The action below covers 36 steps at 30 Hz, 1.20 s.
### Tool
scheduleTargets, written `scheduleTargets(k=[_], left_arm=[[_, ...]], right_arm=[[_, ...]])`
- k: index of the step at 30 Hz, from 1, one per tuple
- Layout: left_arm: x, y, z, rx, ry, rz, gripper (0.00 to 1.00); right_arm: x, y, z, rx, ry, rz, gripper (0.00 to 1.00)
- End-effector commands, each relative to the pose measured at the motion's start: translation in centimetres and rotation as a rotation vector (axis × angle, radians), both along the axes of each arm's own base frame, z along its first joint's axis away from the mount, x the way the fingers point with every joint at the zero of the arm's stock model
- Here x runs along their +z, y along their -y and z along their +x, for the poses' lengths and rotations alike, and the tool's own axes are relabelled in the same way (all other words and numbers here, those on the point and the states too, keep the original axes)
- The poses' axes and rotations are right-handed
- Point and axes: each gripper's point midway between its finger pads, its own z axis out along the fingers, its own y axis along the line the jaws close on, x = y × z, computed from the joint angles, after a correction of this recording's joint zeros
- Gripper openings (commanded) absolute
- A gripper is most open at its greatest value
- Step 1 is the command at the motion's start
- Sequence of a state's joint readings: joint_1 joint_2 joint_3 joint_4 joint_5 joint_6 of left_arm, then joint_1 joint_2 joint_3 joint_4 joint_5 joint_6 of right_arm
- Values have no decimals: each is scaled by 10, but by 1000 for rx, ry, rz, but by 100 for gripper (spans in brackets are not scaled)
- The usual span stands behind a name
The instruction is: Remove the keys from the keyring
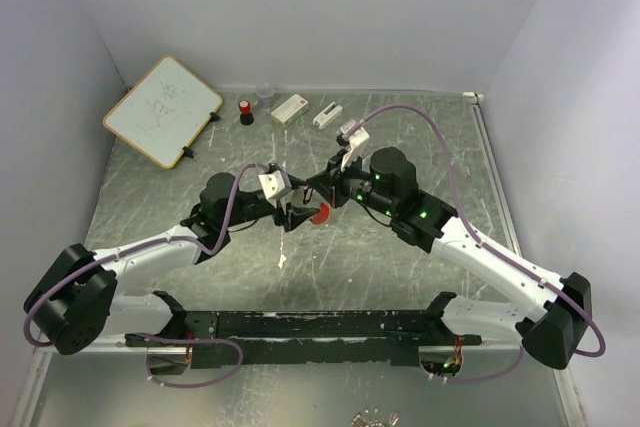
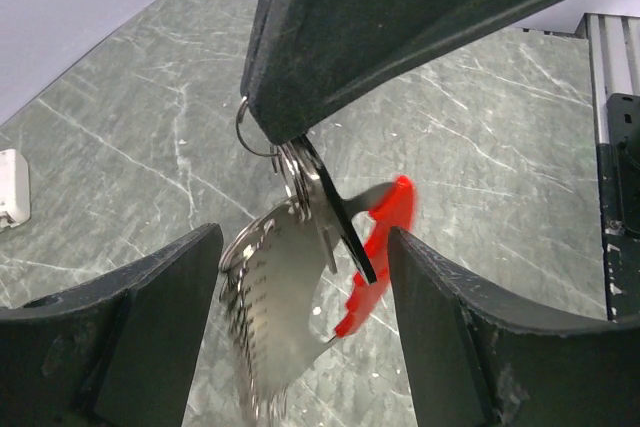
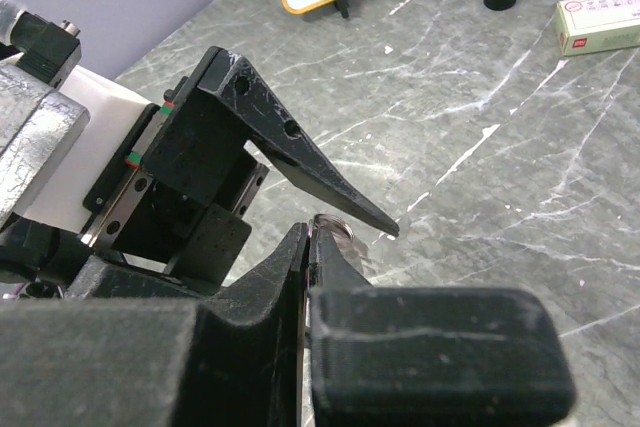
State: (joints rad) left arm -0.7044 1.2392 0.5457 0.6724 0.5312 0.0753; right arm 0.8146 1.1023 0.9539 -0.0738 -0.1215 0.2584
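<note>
Your right gripper [image 3: 307, 252] is pinched tight on the keyring [image 2: 384, 247], holding it up mid-table. Your left gripper [image 2: 300, 277] is spread wide and empty, straddling the hanging keys [image 2: 280, 317]. Next, close on one key and work it off.

Your left pincer [image 1: 292, 213] and right pincer [image 1: 314, 199] meet tip to tip over the middle of the table [image 1: 150, 197], so each blocks the other's way forward. The gap between the left one's spread fingers [image 2: 150, 307] is filled by the hanging keys [image 2: 275, 317] and the keyring [image 2: 385, 247]. You have bare table open on either side. A whiteboard [image 1: 162, 110], a red-handled stamp [image 1: 245, 112] and a box [image 1: 289, 108] stand along the far wall. A black rail [image 1: 300, 325] bars the near edge.
</note>
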Motion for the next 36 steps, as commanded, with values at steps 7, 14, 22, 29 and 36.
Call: scheduleTargets(k=[7, 14, 22, 29, 36], left_arm=[[15, 3, 9, 35, 120, -53, 78], [15, 9, 7, 1, 123, -60, 72], [6, 13, 5, -22, 98, -58, 59], [-5, 12, 13, 17, 87, 2, 26], [-11, 5, 17, 55, 92, 26, 15]], right_arm=[[27, -8, -5, 34, 42, 64, 0], [26, -11, -6, 42, 42, 68, 0], [31, -10, -6, 37, 55, 71, 0], [36, -7, -5, 25, 70, 76, 0], [42, -4, -4, 10, 90, 80, 0]])
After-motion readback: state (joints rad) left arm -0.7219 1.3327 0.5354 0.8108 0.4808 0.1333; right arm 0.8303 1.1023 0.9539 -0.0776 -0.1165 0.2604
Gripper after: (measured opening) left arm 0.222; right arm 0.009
